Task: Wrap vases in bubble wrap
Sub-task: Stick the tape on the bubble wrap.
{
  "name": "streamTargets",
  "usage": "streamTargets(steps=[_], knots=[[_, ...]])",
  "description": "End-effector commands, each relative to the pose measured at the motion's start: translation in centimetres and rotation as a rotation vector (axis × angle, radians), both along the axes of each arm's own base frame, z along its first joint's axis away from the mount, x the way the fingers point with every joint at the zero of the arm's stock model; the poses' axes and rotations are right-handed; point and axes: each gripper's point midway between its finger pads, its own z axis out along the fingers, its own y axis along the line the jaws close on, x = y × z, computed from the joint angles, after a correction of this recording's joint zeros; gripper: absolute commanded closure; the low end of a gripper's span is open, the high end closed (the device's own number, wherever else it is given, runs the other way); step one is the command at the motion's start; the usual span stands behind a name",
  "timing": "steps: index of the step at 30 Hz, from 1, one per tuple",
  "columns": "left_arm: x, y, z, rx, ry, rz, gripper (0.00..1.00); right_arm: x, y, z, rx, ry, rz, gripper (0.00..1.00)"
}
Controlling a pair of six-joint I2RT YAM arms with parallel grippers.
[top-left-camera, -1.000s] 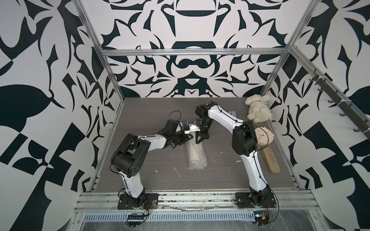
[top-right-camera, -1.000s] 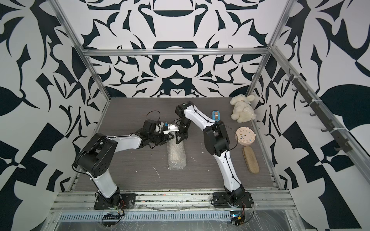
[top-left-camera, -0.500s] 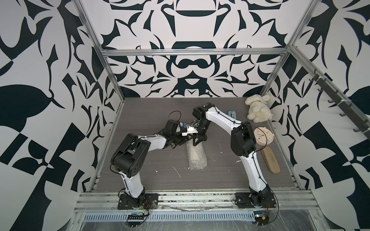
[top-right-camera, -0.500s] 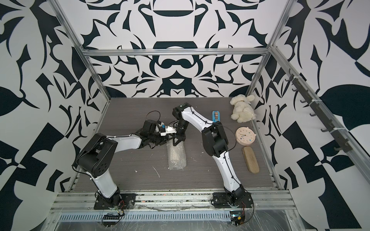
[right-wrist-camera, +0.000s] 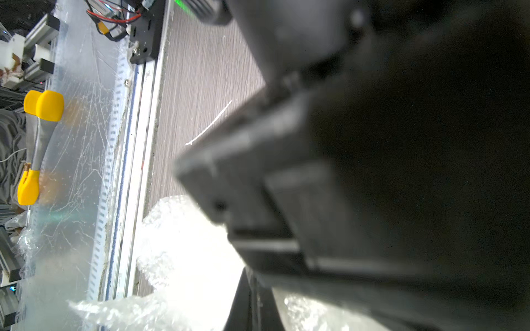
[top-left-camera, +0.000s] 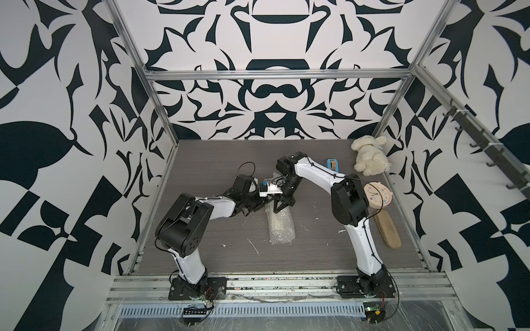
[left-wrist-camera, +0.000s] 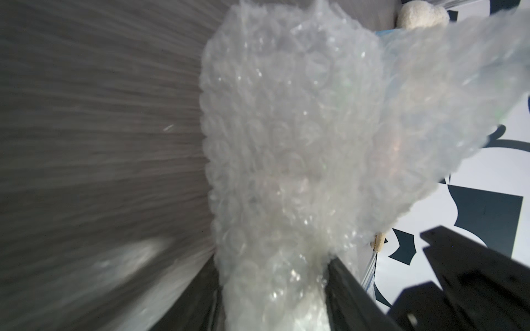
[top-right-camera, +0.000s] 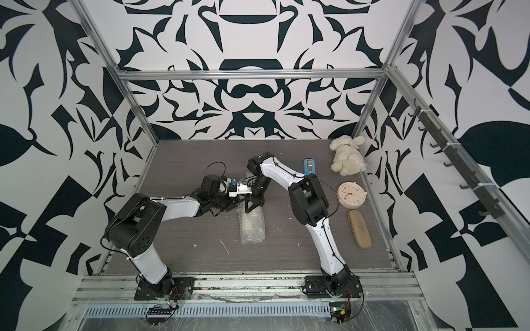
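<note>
On the grey table (top-left-camera: 200, 160), just below centre frame in both top views, lies the wrap (top-left-camera: 280, 229), rolled into a fat tube with the vase (top-right-camera: 250, 223) only a faint beige shape inside. All the action's at its upper end, I'd guess to tidy the loose tail there. The left gripper (left-wrist-camera: 271, 266) straddles the roll with wrap filling the gap, can't tell if it's squeezing, while the right gripper (top-left-camera: 279, 207) has jaws pressed together, tips poking down onto the tube, probably pinning it.
</note>
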Motion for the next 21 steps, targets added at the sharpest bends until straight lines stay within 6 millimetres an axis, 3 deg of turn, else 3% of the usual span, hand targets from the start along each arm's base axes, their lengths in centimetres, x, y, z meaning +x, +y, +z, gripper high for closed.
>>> streamTargets(steps=[1, 9, 14, 21], knots=[[-0.5, 1.1, 2.0, -0.029, 0.006, 0.014, 0.38, -0.1, -2.2, -1.3, -0.112, 0.017, -0.037, 1.00], [-0.9, 4.1, 5.1, 0.023, -0.044, 0.059, 0.36, 0.0, -2.5, -1.6, -0.110, 0.040, -0.054, 1.00], [-2.4, 3.3, 4.1, -0.032, -0.029, -0.004, 0.37, 0.0, -2.0, -0.8, -0.076, 0.048, -0.058, 1.00], [-4.8, 1.4, 4.6, -0.076, -0.096, -0.139, 0.34, 0.1, -2.1, -1.1, -0.085, 0.065, -0.072, 1.00]])
